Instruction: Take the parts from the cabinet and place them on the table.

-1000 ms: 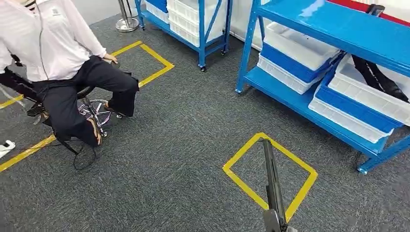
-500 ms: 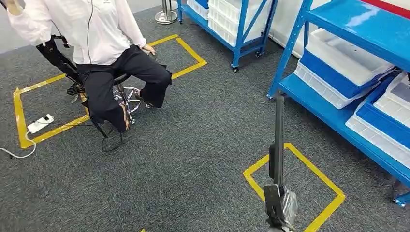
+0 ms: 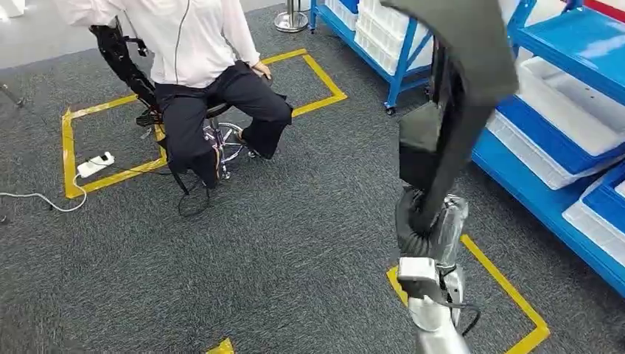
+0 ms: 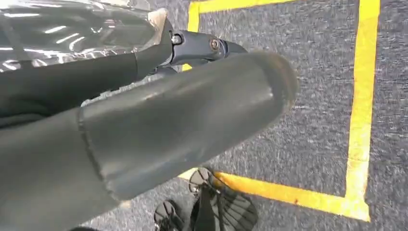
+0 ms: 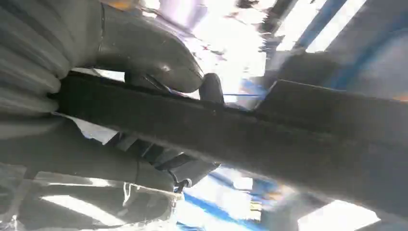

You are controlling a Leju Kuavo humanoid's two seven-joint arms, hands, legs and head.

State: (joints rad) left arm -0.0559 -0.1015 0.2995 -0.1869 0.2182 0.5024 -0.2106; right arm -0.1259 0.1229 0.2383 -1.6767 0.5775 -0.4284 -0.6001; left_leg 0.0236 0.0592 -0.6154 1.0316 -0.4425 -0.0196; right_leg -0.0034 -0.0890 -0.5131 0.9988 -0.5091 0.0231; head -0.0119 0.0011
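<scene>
Our right hand point(image 3: 426, 221) grips the long dark part point(image 3: 449, 110), which rises toward twelve o'clock in our head view, and we judge it may strike the blue rack point(image 3: 545, 195) at three, while our right wrist view reveals the thumb point(image 5: 149, 53) clamped on it.

Long black part point(image 3: 449, 110) (upright, in hand)

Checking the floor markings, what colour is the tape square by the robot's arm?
Yellow tape square on grey carpet, clearest in the head view.
</scene>
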